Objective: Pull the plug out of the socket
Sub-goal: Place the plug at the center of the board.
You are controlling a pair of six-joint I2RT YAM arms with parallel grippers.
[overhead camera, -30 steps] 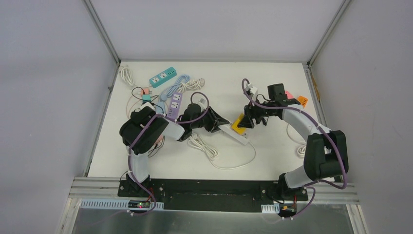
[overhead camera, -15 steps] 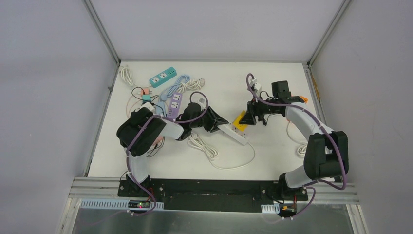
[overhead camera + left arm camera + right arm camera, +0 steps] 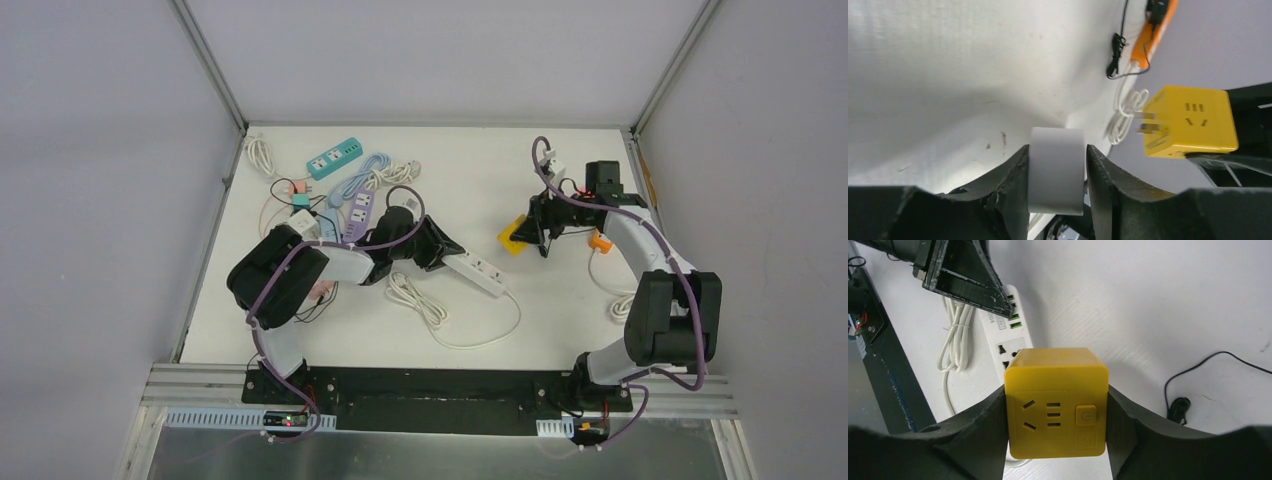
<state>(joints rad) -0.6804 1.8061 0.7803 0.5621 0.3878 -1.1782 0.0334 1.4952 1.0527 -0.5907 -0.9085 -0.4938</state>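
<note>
Yellow plug (image 3: 1193, 122) is pinched in the right pincer (image 3: 1056, 405), up in the air clear of the white power strip (image 3: 1010, 347), prongs out. The left pincer (image 3: 1056, 165) is pinching the strip's end down on the table (image 3: 470, 170). Risk: the smooth sides could slip and the plug drops back onto the table. No brand or text readable, just a power symbol on its button.

left gripper (image 3: 1057, 152): low, stretched rightward, jaws pinching white power strip (image 3: 482, 273)
right gripper (image 3: 524, 236): turned leftward, jaws pinching yellow cube plug (image 3: 1055, 407)

Table (image 3: 450, 170) carries white power strip (image 3: 480, 273), coloured strips (image 3: 333, 158), cables (image 3: 420, 302)
</note>
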